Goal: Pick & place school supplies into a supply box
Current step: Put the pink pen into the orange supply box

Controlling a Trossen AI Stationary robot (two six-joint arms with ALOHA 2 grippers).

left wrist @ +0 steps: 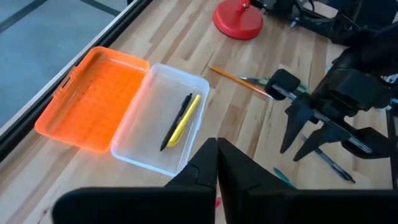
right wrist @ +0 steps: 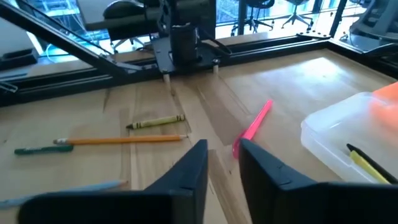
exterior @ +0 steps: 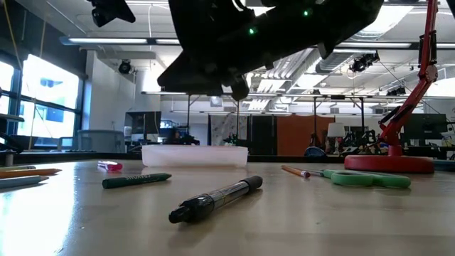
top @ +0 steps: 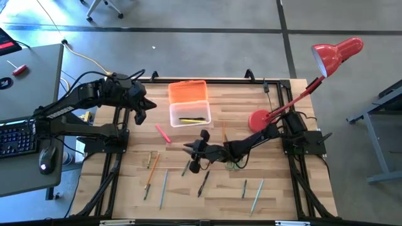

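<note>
Your supply box (top: 190,113) sits open at the far middle of the worktop (top: 276,188), orange lid (top: 187,91) flipped back, a black pen (left wrist: 177,120) and yellow pen (left wrist: 185,119) inside. Pink marker (top: 163,133) lies just left of it. Your right gripper (top: 198,150) hovers near the box's front, fingers (left wrist: 311,121) spread open, empty. Green scissors (exterior: 366,178) lie near the red lamp base (top: 259,119). More pencils are scattered along the near side. Your left gripper (top: 139,112) hangs left of the box, fingers closed, empty.
</note>
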